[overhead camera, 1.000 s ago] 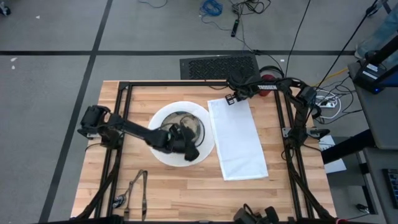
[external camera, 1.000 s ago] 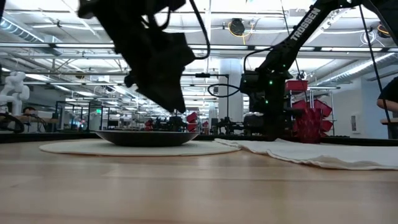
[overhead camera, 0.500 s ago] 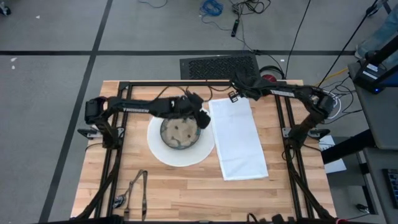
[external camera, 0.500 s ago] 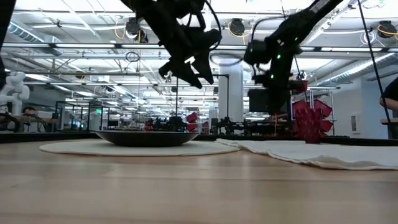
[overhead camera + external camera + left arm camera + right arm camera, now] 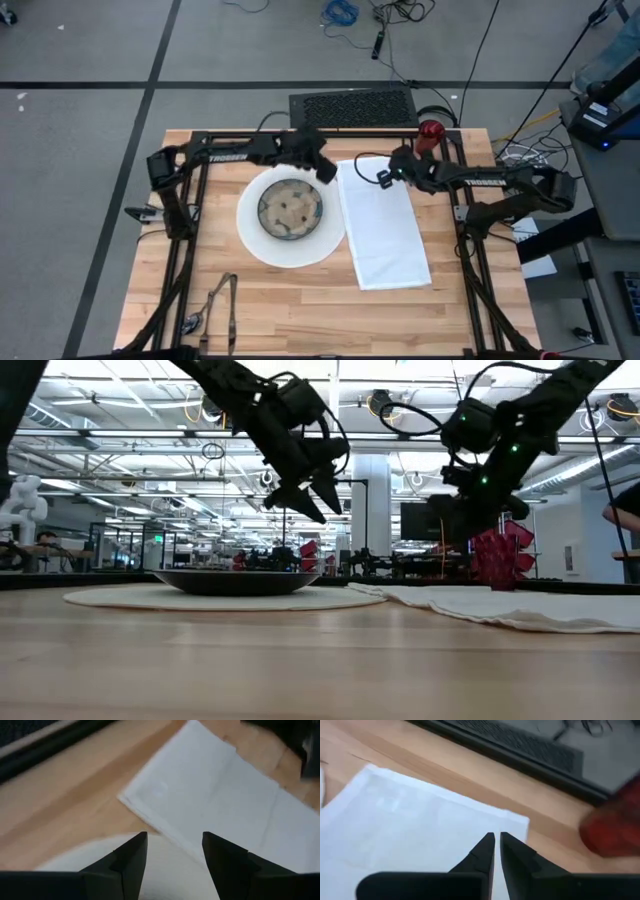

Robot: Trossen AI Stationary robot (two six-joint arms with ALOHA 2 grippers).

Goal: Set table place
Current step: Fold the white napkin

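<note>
The table place (image 5: 330,215), white plate, patterned bowl, napkin; left hand (image 5: 325,170) open, right hand (image 5: 385,178) seemingly closed, empty.

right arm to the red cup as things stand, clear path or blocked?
Probably clear. The right gripper hovers shut over the napkin's far end, with the red cup close by near the table's far edge. Only bare wood lies between; its fingers would have to open first.

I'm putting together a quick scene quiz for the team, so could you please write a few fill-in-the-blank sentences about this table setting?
1. The patterned bowl sits on the white ____.
2. The napkin lies on the plate's ____ side in the high view.
3. The left gripper's jaws are ____.
4. The right gripper hovers over the ____.

Answers: plate; right; open; napkin
</note>
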